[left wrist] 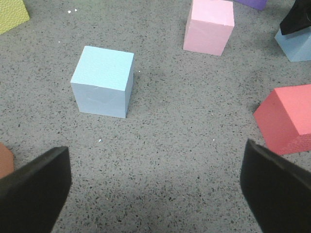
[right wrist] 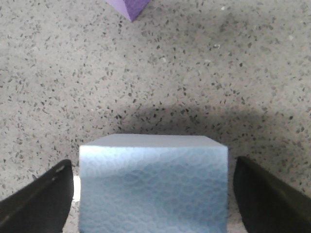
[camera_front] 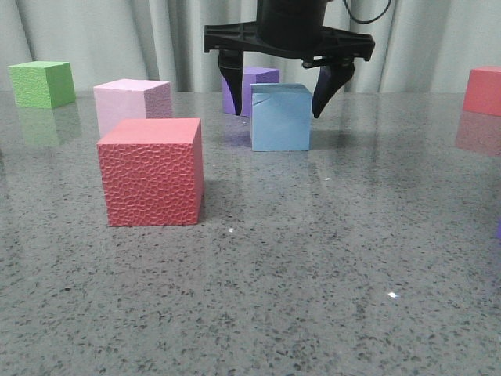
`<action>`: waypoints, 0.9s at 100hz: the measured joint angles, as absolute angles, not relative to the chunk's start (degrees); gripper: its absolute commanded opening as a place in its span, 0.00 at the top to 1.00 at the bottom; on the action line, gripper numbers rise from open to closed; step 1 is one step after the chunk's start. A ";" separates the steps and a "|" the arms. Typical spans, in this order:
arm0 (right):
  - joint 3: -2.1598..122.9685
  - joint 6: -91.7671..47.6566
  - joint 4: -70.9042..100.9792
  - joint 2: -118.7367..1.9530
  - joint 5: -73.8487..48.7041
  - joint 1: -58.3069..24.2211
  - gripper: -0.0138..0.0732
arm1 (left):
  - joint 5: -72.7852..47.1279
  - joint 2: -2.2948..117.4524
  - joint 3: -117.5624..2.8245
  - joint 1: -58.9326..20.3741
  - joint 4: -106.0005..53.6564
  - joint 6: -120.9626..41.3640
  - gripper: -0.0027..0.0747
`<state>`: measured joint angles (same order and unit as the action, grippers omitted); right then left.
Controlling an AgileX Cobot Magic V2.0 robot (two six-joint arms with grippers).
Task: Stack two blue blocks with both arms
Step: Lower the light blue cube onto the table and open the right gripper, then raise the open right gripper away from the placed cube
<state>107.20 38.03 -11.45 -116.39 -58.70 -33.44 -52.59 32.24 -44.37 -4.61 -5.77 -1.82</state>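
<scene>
Right now one blue block (camera_front: 280, 117) sits on the desk (camera_front: 313, 266) at upper centre of the front view, and my right gripper (camera_front: 279, 100) straddles its top, jaws wide, a gap showing on each side, just opened to let the block go. The second blue block (left wrist: 103, 80) stands upper left in the left wrist view, well apart from the left gripper (left wrist: 155, 187), whose jaws also gape with nothing between them. A red cube (camera_front: 151, 171), pink cube (camera_front: 131, 103) and purple cube (camera_front: 252, 88) crowd nearby.
</scene>
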 measured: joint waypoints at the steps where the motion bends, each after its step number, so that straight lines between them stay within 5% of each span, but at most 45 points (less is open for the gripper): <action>1: 107.20 38.03 -11.45 -116.39 -58.70 -33.44 0.09 | -52.59 32.24 -44.37 -4.61 -5.77 -1.82 0.10; 90: 107.20 29.54 -11.33 -103.16 -59.77 -32.53 0.09 | -52.59 32.24 -44.37 -4.61 -5.77 -1.82 0.10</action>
<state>107.20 29.54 -11.33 -103.16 -59.77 -32.53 -52.59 32.24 -44.37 -4.61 -5.77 -1.82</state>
